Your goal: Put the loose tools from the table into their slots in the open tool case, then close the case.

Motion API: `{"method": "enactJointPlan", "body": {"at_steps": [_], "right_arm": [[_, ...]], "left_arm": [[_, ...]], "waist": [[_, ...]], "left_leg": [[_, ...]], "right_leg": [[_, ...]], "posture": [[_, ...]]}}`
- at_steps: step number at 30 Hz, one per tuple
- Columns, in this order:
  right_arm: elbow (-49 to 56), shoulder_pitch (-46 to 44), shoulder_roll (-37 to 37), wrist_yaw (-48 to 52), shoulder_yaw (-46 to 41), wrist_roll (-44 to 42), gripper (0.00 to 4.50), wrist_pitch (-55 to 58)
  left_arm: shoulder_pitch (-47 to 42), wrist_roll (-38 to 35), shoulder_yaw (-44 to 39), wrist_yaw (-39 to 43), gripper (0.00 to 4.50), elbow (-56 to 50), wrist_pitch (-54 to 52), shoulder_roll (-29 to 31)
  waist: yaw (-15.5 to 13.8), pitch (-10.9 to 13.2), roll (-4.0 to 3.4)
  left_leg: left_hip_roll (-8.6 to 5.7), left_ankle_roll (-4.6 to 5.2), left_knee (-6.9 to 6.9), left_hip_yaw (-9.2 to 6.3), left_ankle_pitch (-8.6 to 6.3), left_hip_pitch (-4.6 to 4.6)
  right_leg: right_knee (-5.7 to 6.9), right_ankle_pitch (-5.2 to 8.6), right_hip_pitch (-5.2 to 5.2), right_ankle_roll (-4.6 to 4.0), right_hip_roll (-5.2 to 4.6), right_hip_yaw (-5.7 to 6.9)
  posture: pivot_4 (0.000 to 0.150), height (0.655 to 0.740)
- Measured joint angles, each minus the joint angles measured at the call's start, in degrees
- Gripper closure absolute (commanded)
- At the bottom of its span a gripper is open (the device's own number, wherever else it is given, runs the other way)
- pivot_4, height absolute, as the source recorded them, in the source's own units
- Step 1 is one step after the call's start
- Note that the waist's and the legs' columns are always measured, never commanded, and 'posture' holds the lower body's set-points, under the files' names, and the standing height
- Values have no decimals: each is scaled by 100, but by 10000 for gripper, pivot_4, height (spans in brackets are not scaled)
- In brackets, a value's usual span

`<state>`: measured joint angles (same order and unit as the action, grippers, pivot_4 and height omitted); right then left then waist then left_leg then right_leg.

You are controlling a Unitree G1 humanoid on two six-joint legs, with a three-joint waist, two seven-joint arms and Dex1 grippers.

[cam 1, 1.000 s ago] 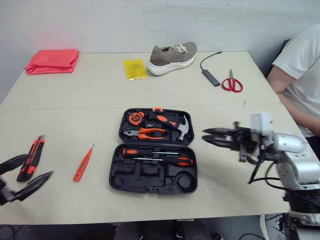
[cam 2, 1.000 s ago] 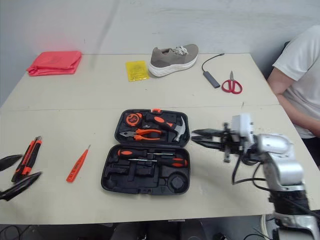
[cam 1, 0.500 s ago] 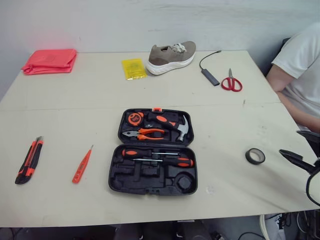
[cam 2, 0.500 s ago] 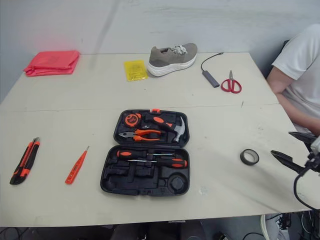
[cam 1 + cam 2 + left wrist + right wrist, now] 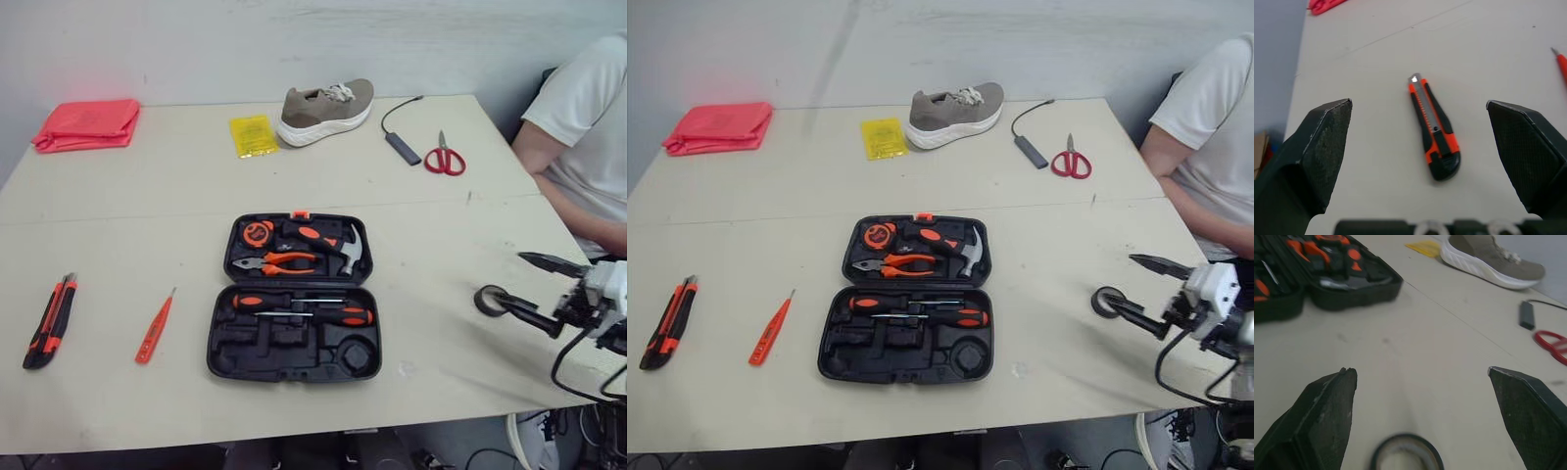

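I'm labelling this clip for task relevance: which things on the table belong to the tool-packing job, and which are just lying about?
Job: tool case, utility knife, orange tester screwdriver, black tape roll.
Lying about: shoe, red scissors, yellow packet, red cloth, cable.

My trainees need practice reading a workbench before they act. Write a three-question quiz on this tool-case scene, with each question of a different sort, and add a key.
1. True or false: the tool case is shut.
2. Which thing lies nearest the right gripper? A) tape roll B) scissors C) shoe
3. How many tools lie loose on the table on the robot's left of the case?
Key: 1. False: its lid lies open. 2. A. 3. Two: the utility knife and the orange tester screwdriver.
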<state>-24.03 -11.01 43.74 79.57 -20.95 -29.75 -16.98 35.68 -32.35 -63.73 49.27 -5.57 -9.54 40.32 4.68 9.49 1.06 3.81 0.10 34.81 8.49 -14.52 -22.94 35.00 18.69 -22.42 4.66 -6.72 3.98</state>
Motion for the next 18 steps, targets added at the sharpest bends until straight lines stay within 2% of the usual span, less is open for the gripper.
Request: {"method": "enactJointPlan", "body": {"at_steps": [3,6,9,14,16,18], "right_arm": [[1016,-112,-435,-125,322,-365,306,498],[1951,-103,-823,-264,704,-593,306,836],[2806,121,-1194,-351,1128,-825,306,1124],[3522,331,-1357,-125,1515,-996,306,1196],[3521,310,-1369,-110,1528,-996,306,1206],[3494,296,-1374,6,1633,-969,306,1192]], "left_arm": [[448,-426,268,-271,0,-1288,-1032,-129],[490,-860,359,-971,0,-2236,-2036,-244],[415,-1044,854,-1617,0,-2949,-2665,-475],[-584,-828,2001,-3156,0,-3268,-3554,-889],[-955,-742,2242,-3600,0,-3240,-3786,-1007],[-1238,-524,2672,-3701,0,-3114,-3863,-857]], "waist": [[10,-6,14],[-22,-5,11],[-130,-2,2],[-290,-7,11],[-302,-17,31],[-313,-20,36]], "left_leg": [[0,0,2,-3,0,-1],[-1,0,2,-3,1,-4],[-2,1,7,-4,2,-7],[-6,9,34,-8,4,-10],[-6,10,36,-9,5,-9],[-6,10,35,-9,5,-7]], "right_leg": [[3,2,5,-4,2,-11],[3,10,8,-19,2,-13],[4,8,9,-16,5,-13],[4,7,21,-30,6,-16],[1,9,22,-46,5,-17],[2,9,24,-46,6,-15]], "posture": [[1500,7400],[1500,7400],[1500,7400],[1500,7400],[1500,7400],[1500,7400]]}}
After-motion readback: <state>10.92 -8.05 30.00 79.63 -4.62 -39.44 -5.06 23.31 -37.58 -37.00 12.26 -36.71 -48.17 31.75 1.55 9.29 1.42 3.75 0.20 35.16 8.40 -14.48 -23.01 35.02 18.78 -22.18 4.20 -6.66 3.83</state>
